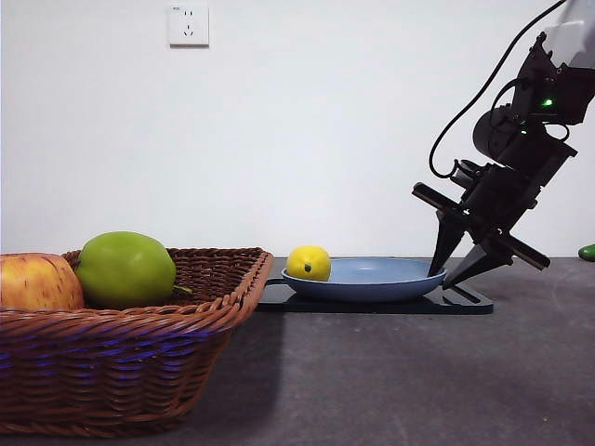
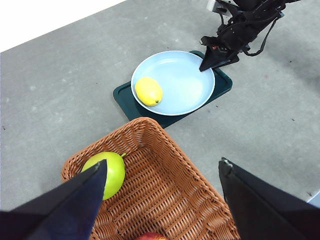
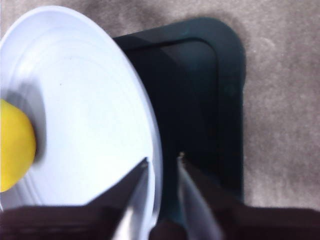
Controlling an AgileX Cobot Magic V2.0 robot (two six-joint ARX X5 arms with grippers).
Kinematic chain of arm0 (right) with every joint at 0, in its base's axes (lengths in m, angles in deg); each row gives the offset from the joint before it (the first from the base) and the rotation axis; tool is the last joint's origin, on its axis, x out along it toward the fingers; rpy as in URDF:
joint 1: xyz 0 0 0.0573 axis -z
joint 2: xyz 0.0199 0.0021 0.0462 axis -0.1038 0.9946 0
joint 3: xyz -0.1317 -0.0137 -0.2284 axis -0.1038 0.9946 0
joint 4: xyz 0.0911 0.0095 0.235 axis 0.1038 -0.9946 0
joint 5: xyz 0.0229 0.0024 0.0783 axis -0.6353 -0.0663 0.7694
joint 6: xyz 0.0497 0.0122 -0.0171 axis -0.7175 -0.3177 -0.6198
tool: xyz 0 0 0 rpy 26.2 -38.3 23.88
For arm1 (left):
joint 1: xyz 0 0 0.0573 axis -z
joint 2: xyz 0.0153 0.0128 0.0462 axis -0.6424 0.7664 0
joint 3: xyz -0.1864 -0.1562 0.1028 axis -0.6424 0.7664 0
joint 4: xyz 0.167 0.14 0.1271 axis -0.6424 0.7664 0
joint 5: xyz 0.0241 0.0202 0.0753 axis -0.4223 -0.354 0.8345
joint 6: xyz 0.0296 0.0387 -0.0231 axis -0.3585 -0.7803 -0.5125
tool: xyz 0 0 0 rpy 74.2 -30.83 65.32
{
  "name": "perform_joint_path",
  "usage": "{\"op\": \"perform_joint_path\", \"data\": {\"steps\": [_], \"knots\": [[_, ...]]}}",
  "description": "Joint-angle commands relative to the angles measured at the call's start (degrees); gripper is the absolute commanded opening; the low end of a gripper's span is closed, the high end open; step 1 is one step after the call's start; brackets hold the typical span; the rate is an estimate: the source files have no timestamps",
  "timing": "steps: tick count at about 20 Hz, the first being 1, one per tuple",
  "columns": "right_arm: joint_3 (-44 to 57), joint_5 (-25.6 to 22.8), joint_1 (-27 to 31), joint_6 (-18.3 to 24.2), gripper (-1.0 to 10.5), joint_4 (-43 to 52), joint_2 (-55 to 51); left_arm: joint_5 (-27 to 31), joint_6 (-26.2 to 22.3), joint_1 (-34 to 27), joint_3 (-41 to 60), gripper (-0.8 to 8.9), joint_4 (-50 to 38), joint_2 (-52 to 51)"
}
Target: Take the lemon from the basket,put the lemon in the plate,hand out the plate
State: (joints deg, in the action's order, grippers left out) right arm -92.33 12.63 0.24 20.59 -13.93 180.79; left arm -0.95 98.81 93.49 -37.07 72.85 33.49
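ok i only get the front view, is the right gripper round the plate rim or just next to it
observer: Round it. In the right wrist view the right gripper straddles the rim of the plate, one jaw over the plate and one over the tray, with a gap not yet shut.
operator: and the left one, cant see it at all
observer: The left gripper hangs open and holds nothing, high above the basket, well away from the plate.
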Motion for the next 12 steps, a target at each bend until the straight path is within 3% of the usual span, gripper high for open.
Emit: {"op": "perform_joint_path", "data": {"steps": [1,7,12], "knots": [[-1.31,0.04,0.09,1.77,2.0,0.33,0.15,0.35,-0.48,0.39,-0.9,3.88,-0.15,0.46],[-1.31,0.07,0.46,5.11,1.9,-4.98,-9.05,3.23,-2.01,0.39,-0.83,3.61,-0.55,2.14],[-1.31,0.04,-0.83,11.1,1.8,-19.61,-21.4,7.45,-9.7,0.35,-0.83,1.11,-0.72,6.84]]}}
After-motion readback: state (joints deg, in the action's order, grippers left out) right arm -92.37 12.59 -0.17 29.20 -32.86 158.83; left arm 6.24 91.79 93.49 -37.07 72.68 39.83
